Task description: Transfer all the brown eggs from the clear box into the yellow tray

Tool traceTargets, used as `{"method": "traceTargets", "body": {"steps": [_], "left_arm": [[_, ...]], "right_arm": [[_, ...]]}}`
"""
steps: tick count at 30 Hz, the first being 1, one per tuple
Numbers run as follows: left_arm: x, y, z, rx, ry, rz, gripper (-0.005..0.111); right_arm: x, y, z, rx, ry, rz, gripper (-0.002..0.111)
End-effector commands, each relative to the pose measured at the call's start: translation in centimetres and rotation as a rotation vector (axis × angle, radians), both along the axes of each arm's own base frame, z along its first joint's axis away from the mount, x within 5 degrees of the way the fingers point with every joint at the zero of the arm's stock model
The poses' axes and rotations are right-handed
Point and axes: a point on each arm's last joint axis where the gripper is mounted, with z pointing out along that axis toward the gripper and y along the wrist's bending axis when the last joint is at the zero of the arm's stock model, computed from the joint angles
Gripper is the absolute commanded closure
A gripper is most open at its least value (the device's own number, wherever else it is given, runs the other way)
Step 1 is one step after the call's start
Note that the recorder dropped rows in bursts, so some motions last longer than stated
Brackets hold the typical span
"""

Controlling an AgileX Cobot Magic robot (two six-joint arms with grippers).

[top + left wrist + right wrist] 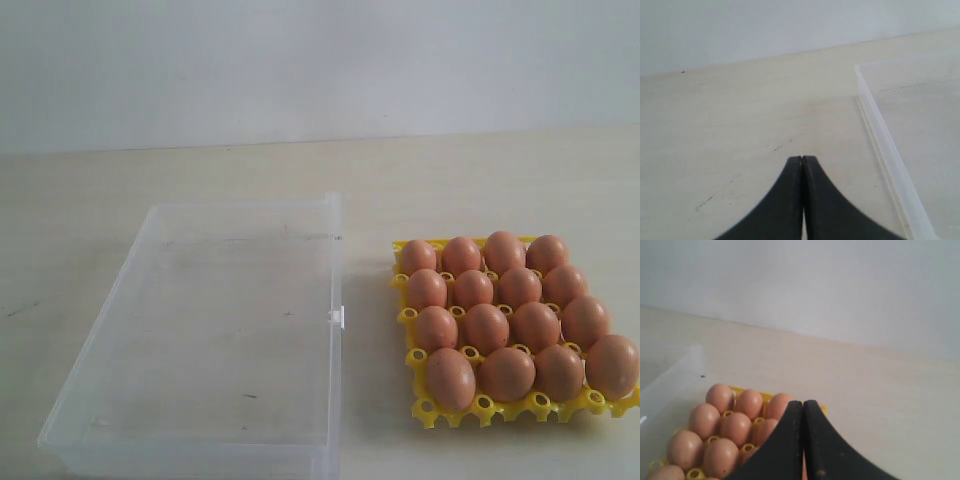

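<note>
A pale, cream-coloured table [480, 180] fills the scene, with a plain white wall [300, 60] behind it. On the left half of the table lies the clear box [220, 330], a wide, shallow, see-through plastic container with low walls; a few dark flecks show across its floor, possibly marks on the table seen through the plastic. Just beside its right wall, apart from it, sits the yellow tray [480, 407], smaller than the box, a bright lattice of round cells. The left gripper [802, 159] appears only in its own wrist view: two black fingers clenched tip to tip with nothing between them, hanging over bare table near one corner of the box. The right gripper [803, 402] looks the same in its wrist view, black fingers pressed tight together and gripping nothing, hanging near the tray and hiding part of it. The brown eggs [486, 325], sixteen smooth orange-brown ovals, all rest in the tray, one to a cell, in four rows of four. A small white clasp tab [337, 317] juts from the box's long edge towards the tray
</note>
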Motion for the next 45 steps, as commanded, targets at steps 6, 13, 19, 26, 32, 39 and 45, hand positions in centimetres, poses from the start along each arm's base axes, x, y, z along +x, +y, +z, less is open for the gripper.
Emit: {"method": "traceTargets", "body": {"steps": [6, 13, 19, 26, 32, 39, 45], "left_arm": [[0.0, 0.0, 0.3, -0.009, -0.017, -0.004, 0.107], [0.0, 0.0, 0.3, -0.009, -0.017, -0.004, 0.107], [0.0, 0.0, 0.3, -0.009, -0.017, -0.004, 0.107], [0.0, 0.0, 0.3, -0.009, -0.017, -0.004, 0.107], [0.0, 0.0, 0.3, -0.009, -0.017, -0.004, 0.107], [0.0, 0.0, 0.3, -0.009, -0.017, -0.004, 0.107], [0.0, 0.0, 0.3, -0.009, -0.017, -0.004, 0.107]], "right_arm": [[-3.4, -0.9, -5.2, 0.029, 0.023, -0.093, 0.108], [-3.8, -1.0, -6.0, -0.025, 0.026, -0.099, 0.108], [-3.7, -1.0, -6.4, -0.025, 0.029, -0.1, 0.108], [-3.8, -1.2, -6.6, -0.067, 0.048, -0.101, 0.108], [-3.8, -1.2, -7.1, -0.092, 0.06, -0.105, 0.108], [-3.6, -1.4, -6.6, -0.011, -0.001, -0.142, 0.108], [-3.6, -1.4, -6.6, 0.056, 0.006, -0.168, 0.108]]}}
